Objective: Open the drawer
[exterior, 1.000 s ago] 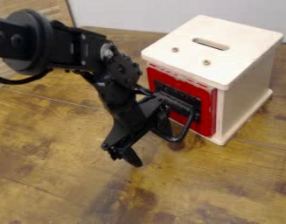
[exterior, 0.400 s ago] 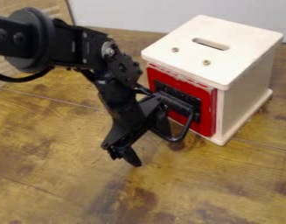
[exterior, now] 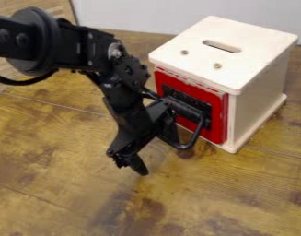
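A white box (exterior: 245,55) stands at the right of the wooden table. Its red drawer front (exterior: 190,97) faces left and front and sits about flush with the box. A black wire loop handle (exterior: 193,138) hangs off the drawer front. My black gripper (exterior: 159,136) is right against the handle from the left. One finger (exterior: 133,161) points down and left toward the table, and the other part reaches into the handle's loop. Black on black hides how the jaws stand.
The wooden table (exterior: 54,184) spreads out left and in front of the box. The arm (exterior: 54,46) comes in from the upper left. The box top has a slot (exterior: 222,44) and two small screws.
The arm has shifted very slightly up and right, while the gripper's fingers have hardly moved. The drawer front looks the same.
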